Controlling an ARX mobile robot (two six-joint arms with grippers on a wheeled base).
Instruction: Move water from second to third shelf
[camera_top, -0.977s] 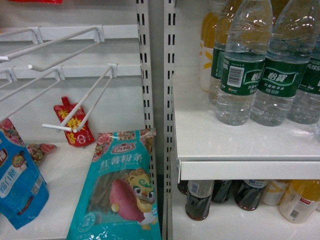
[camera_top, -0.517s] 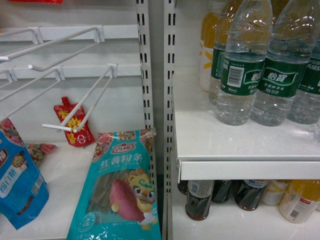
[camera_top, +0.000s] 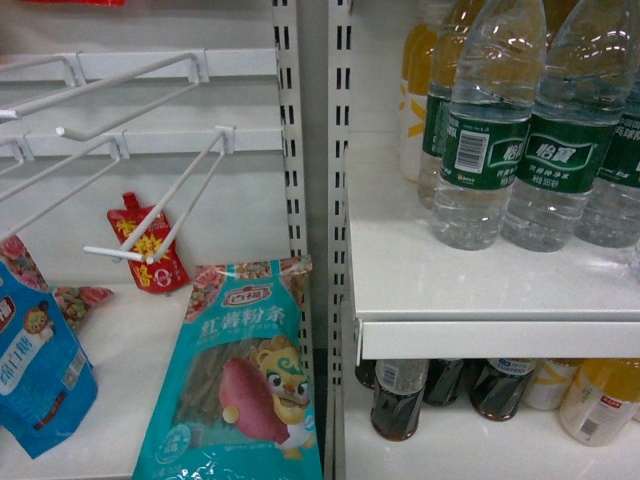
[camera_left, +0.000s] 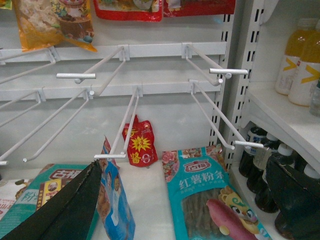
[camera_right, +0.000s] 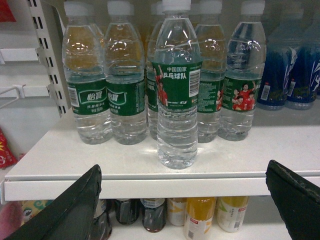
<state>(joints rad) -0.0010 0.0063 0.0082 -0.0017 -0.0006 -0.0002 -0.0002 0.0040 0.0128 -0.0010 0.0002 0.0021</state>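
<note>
One water bottle (camera_right: 177, 100), clear and ribbed with a dark green label showing red-shirted athletes, stands alone at the front of a white shelf (camera_right: 150, 189). Several more water bottles (camera_right: 122, 95) line up behind it. My right gripper (camera_right: 182, 167) is open below and in front of that shelf's edge, its jaws wide on either side of the front bottle and touching nothing. The head view shows the same water bottles (camera_top: 485, 150) at upper right, with no gripper in sight. My left gripper (camera_left: 184, 162) is open and empty in front of the snack section.
Dark cola bottles (camera_right: 152, 215) and orange juice bottles (camera_right: 200, 220) fill the shelf below the water. Blue-labelled bottles (camera_right: 290, 75) stand at the right. White peg hooks (camera_left: 210, 110) jut out on the left section, above a teal snack bag (camera_top: 240, 380), a blue bag (camera_top: 35, 370) and a red pouch (camera_top: 145, 245).
</note>
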